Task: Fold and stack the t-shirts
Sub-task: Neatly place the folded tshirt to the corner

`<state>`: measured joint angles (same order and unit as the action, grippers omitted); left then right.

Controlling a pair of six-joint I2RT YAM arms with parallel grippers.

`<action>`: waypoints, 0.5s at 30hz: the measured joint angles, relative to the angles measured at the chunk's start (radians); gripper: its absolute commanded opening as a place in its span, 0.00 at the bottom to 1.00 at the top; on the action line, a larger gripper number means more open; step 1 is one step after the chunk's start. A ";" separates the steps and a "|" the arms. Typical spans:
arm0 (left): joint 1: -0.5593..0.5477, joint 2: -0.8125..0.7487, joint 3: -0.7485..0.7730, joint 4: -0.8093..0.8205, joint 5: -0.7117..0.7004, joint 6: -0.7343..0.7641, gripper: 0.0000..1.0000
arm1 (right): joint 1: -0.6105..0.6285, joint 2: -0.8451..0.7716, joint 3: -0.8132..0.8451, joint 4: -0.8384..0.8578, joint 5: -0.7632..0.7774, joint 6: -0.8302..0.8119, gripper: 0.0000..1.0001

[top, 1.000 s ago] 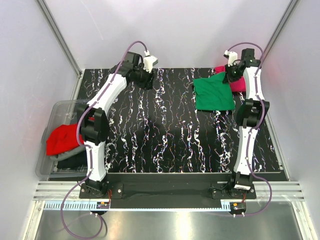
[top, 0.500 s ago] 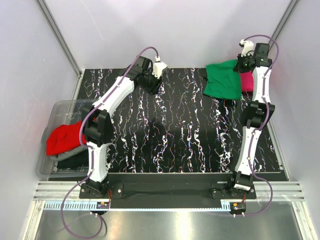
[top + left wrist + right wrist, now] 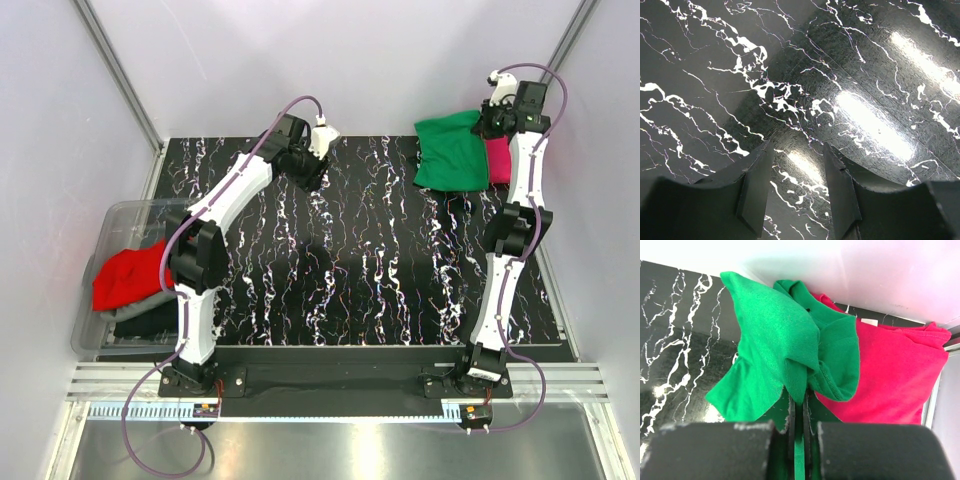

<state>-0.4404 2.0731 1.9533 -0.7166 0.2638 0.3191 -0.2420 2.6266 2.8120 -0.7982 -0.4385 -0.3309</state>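
My right gripper (image 3: 492, 122) is shut on the bright green t-shirt (image 3: 451, 151) at the table's far right corner, with a bunched fold of it pinched between the jaws (image 3: 799, 400). The green cloth hangs lifted, partly over the folded magenta-pink t-shirt (image 3: 497, 160) (image 3: 890, 375) lying against the back wall. My left gripper (image 3: 315, 168) (image 3: 797, 165) hovers open over bare marbled tabletop at the far centre-left, holding nothing. A red t-shirt (image 3: 128, 277) lies on top of dark ones in the bin on the left.
A clear plastic bin (image 3: 110, 225) sits on the table's left side with grey and black cloth (image 3: 140, 320) under the red shirt. White walls close in the back and sides. The black marbled table (image 3: 340, 270) spreads between the arms.
My right gripper has lifted the green t-shirt up and back to the right, toward the pink shirt. The left arm has swung right along the far edge.
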 measured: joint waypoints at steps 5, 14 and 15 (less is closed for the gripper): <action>-0.002 0.004 0.000 0.000 0.000 0.000 0.49 | 0.000 -0.029 -0.002 -0.001 -0.001 0.003 0.00; -0.004 0.011 0.000 0.000 0.001 -0.001 0.49 | 0.000 -0.103 -0.002 0.000 -0.015 0.007 0.00; -0.004 0.011 0.000 0.000 0.001 -0.001 0.49 | 0.000 -0.109 -0.002 0.000 -0.018 0.007 0.00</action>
<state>-0.4446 2.0842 1.9533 -0.7166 0.2646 0.3180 -0.2424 2.5175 2.8098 -0.7982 -0.4561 -0.3241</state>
